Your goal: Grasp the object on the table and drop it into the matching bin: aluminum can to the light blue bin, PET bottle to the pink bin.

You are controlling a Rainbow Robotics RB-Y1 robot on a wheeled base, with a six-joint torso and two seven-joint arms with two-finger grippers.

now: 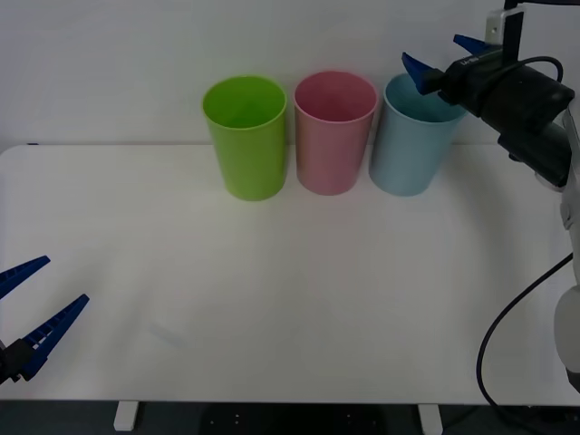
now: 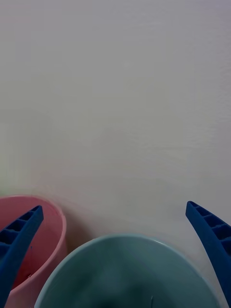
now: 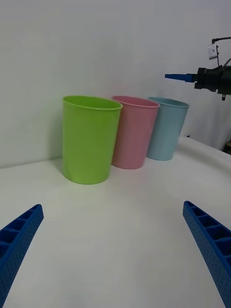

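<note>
My right gripper hangs open just above the rim of the light blue bin, which stands at the back right of the white table. In the right wrist view its blue fingers straddle the light blue bin's mouth, with the pink bin beside it. Nothing is between the fingers. The aluminum can is out of view. The pink bin stands in the middle of the row. My left gripper rests open and empty well above the table's front left corner.
A lime green bin stands left of the pink one, touching it or nearly so. All three bins line up against the white back wall. A black cable hangs from the right arm near the table's right edge.
</note>
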